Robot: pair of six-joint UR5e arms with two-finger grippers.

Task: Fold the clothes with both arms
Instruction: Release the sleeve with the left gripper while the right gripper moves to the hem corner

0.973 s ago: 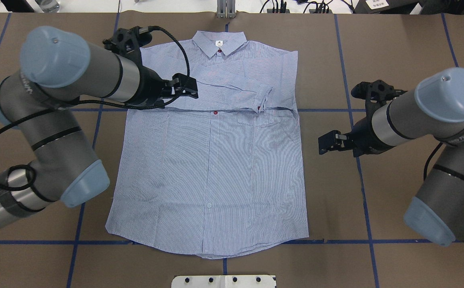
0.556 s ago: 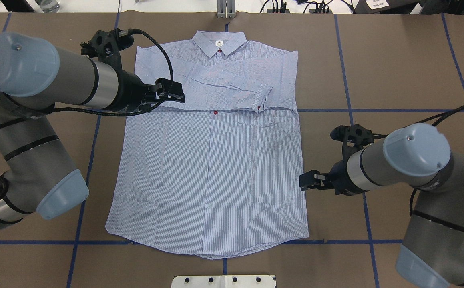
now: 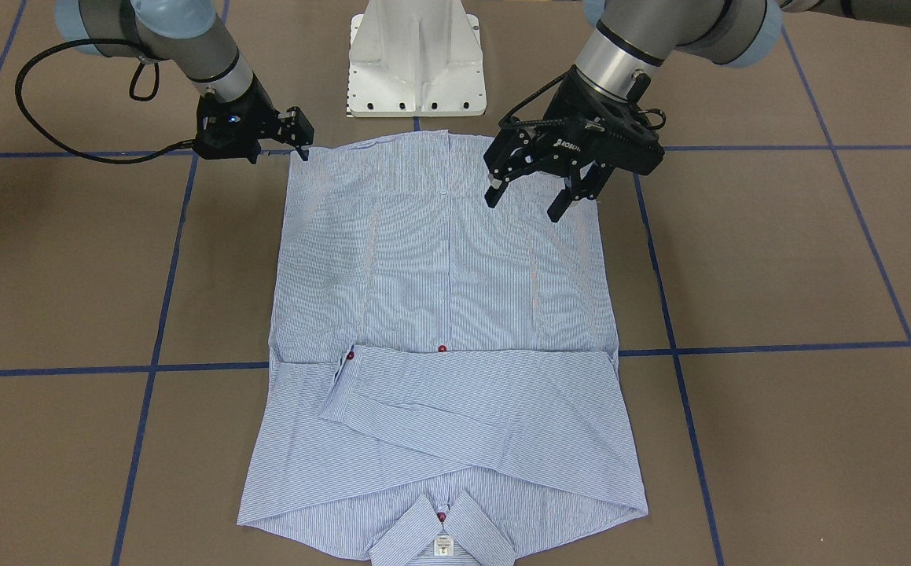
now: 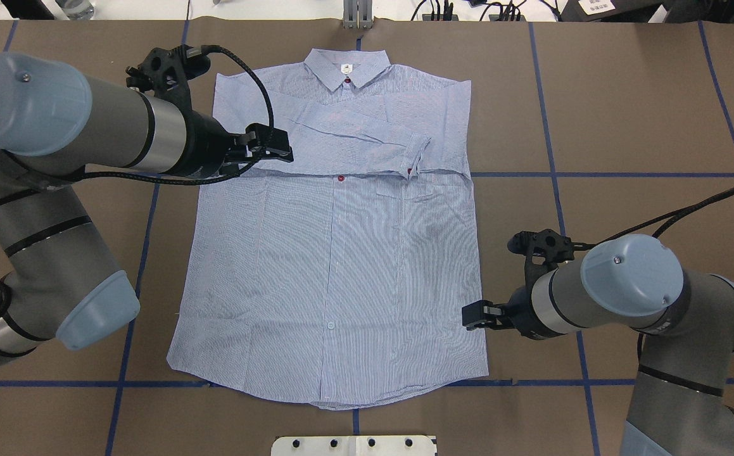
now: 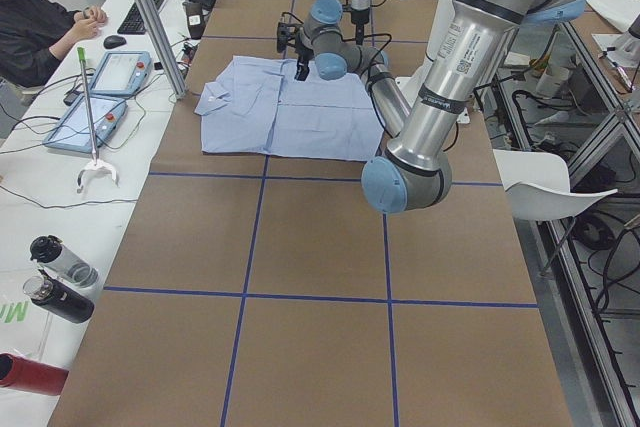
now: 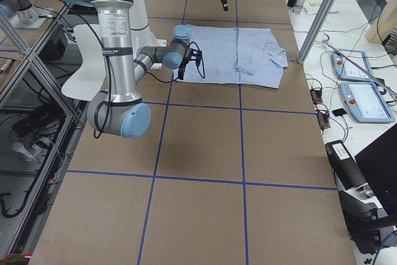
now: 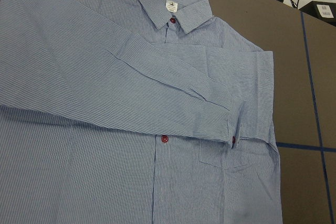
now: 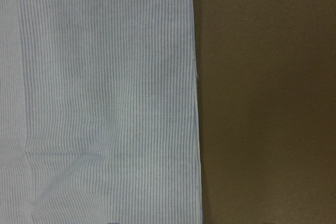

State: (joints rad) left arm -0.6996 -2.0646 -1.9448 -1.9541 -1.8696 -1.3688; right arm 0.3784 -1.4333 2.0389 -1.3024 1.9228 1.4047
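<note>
From my console, the table (image 4: 626, 95) is wrapped in brown paper, squared off by blue tape lines (image 4: 645, 174). The striped button-up shirt (image 4: 335, 266) lies flat at its centre, front up. In the overhead view its collar (image 4: 346, 68) is at 12 o'clock and its hem at 6, and one sleeve (image 4: 354, 142) is folded across the chest.

The left gripper (image 3: 524, 206) hangs above the shirt's 10 o'clock shoulder with its fingers spread apart, holding nothing. The right gripper (image 4: 468, 315) sits low at the shirt's 4 o'clock side edge. Its fingers are parted and hold nothing.

The white pedestal base (image 3: 416, 63) stands at the table's 6 o'clock edge. In the left side view, a white bench (image 5: 40, 187) along the table carries two teach pendants (image 5: 95, 119) and some bottles (image 5: 60, 277), with a person (image 5: 35, 27) seated at its far end.
</note>
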